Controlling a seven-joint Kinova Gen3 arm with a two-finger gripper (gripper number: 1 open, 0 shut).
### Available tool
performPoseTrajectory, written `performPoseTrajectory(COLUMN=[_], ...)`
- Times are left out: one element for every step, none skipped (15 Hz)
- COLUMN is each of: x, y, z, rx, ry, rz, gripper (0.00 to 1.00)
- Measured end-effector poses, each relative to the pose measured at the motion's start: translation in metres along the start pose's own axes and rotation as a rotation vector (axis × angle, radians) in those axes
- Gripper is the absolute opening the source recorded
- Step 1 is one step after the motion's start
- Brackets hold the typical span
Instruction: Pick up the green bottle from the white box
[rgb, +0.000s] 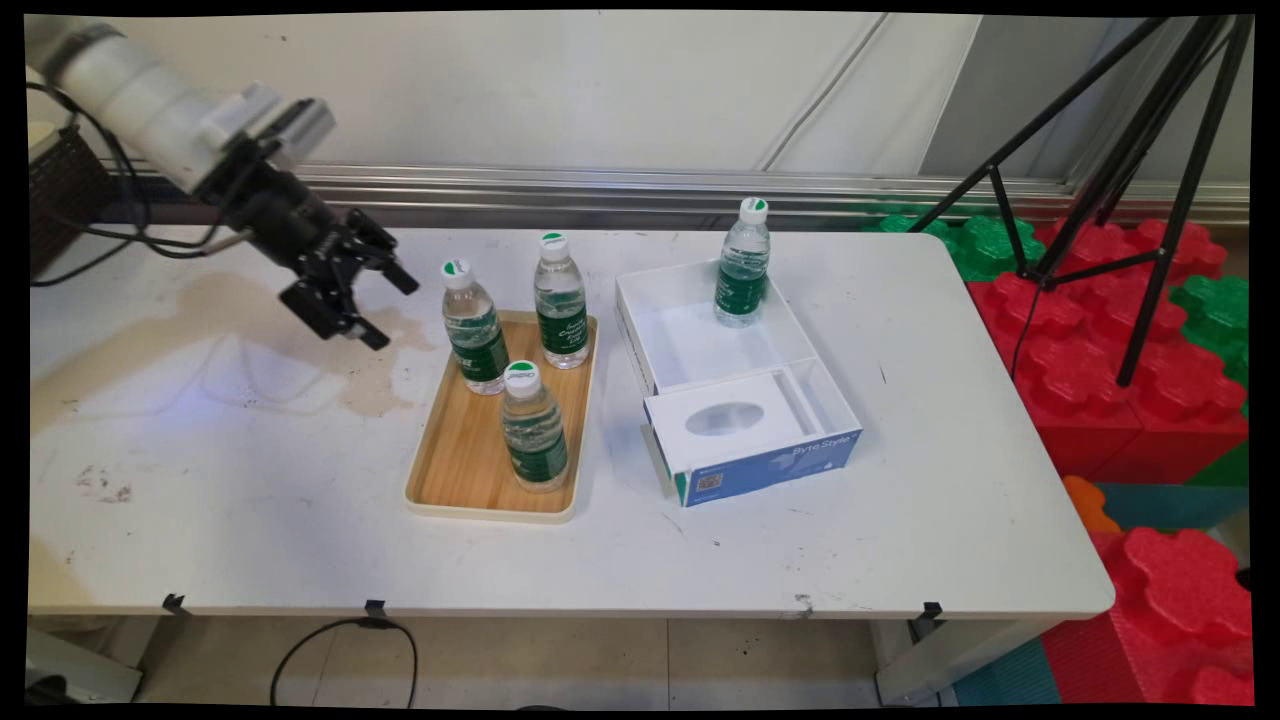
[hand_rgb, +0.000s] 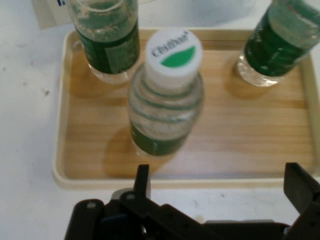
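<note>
The claw (rgb: 372, 300) is hanging wide open and empty above the bench (rgb: 250, 480), just left of the wooden tray (rgb: 470, 470).

Three water bottles are standing upright on the tray: the nearest bottle (rgb: 474, 328) is sitting at the tray's far left corner, closest to the claw; a second bottle (rgb: 561, 302) is standing at the far right corner, and a third bottle (rgb: 533, 428) nearer the front. In the hand view the nearest bottle (hand_rgb: 166, 95) is standing straight ahead between the spread fingers (hand_rgb: 142, 181), with the other two flanking it behind. To the tray's right a white open box (rgb: 700, 345) is holding a fourth bottle (rgb: 743, 263) in its far corner, with a blue-fronted tissue box (rgb: 760, 440) lying at its near end. A black tripod (rgb: 1120, 170) is standing over red and green foam blocks (rgb: 1130, 350) beyond the bench's right edge.
</note>
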Motion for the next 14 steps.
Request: performPoseTrajectory(x=[0.001, 0.004, 0.008, 0.014, 0.023, 0.034, 0.044, 0.051, 0.061, 0.068, 0.078, 0.093, 0.11, 0.124], y=[0.006, 0.014, 0.023, 0.031, 0.041, 0.05, 0.057, 0.061, 0.067, 0.07, 0.07, 0.075, 0.078, 0.081], z=[-0.008, -0.016, -0.023, -0.028, -0.033, -0.039, -0.044, -0.047, -0.05, -0.053, -0.057, -0.062, -0.067, -0.071], rx=[0.011, 0.025, 0.044, 0.06, 0.079, 0.101, 0.122, 0.136, 0.156, 0.169, 0.184, 0.208, 0.236, 0.265], ry=[-0.007, -0.015, -0.026, -0.028, -0.029, -0.021, -0.006, 0.004, 0.023, 0.033, 0.054, 0.08, 0.103, 0.119], rz=[-0.02, -0.042, -0.07, -0.096, -0.126, -0.156, -0.185, -0.207, -0.244, -0.27, -0.302, -0.338, -0.369, -0.393], gripper=[1.0, 1.0, 1.0, 1.0, 1.0, 1.0, 1.0, 1.0, 1.0, 1.0, 1.0, 1.0, 1.0, 1.0])
